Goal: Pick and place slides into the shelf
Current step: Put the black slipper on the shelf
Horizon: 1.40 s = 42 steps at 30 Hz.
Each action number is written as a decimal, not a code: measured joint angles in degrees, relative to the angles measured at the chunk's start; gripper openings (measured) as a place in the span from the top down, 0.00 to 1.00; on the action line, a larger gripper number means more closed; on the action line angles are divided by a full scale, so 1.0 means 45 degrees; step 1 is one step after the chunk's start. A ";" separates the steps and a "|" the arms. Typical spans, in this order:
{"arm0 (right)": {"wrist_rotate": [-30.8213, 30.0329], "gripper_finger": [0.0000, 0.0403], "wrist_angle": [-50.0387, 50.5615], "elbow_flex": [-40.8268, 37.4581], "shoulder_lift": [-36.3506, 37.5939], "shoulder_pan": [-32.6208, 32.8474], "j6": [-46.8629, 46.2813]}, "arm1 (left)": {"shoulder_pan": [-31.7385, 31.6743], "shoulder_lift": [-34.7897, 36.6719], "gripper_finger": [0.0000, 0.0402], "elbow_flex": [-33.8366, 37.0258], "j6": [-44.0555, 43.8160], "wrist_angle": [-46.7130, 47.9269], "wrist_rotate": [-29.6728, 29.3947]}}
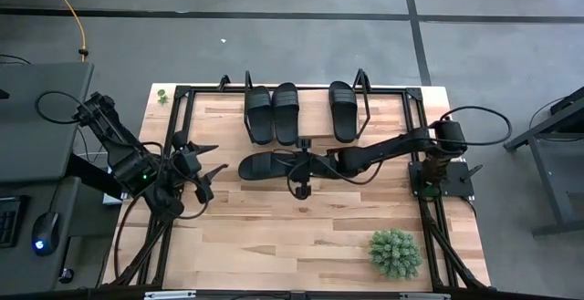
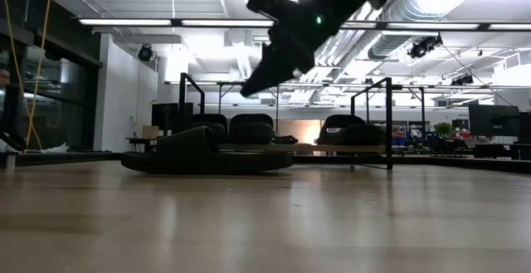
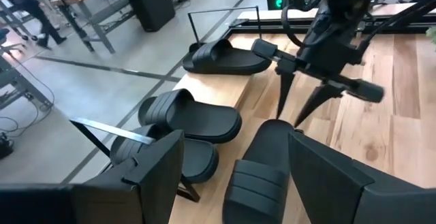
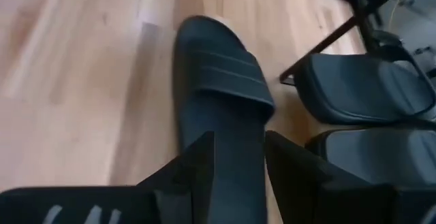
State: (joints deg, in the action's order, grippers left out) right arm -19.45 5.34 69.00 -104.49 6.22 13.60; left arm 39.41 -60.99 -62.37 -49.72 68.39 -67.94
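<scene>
One black slide (image 1: 260, 166) lies flat on its sole on the table, lengthwise left to right, in front of the shelf (image 2: 390, 124). My right gripper (image 1: 294, 165) hangs open just above its heel end (image 3: 272, 129), fingers slanting down; in the right wrist view the slide (image 4: 218, 81) runs between the fingertips (image 4: 238, 142). In the low view the gripper (image 2: 253, 82) shows clear above the slide (image 2: 207, 153). Three more slides (image 1: 258, 113) (image 1: 286, 113) (image 1: 343, 110) rest sole-down on the shelf board. My left gripper (image 1: 212, 159) waits open, left of the loose slide.
A green spiky plant (image 1: 395, 253) stands near the table's front right corner and a small one (image 1: 161, 95) at the far left corner. The shelf's black tube uprights (image 1: 367, 99) rise among the stored slides. Bare wood (image 1: 274, 236) spreads across the near half.
</scene>
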 joint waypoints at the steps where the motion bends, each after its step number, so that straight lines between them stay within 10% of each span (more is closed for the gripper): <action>1: -0.0013 0.70 -0.0324 -0.0225 0.0000 -0.0085 0.0263 | -0.0004 0.0000 0.39 0.0000 0.0058 0.0002 -0.0001; 42: 0.1943 0.70 -0.4465 -0.1183 -0.1141 -0.1637 0.5654 | -0.0004 0.0039 0.39 -0.0078 0.0419 -0.0251 -0.0811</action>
State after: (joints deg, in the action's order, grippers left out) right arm -10.71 -14.76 63.68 -109.62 -1.15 39.05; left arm 39.40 -60.82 -62.72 -47.83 67.26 -71.59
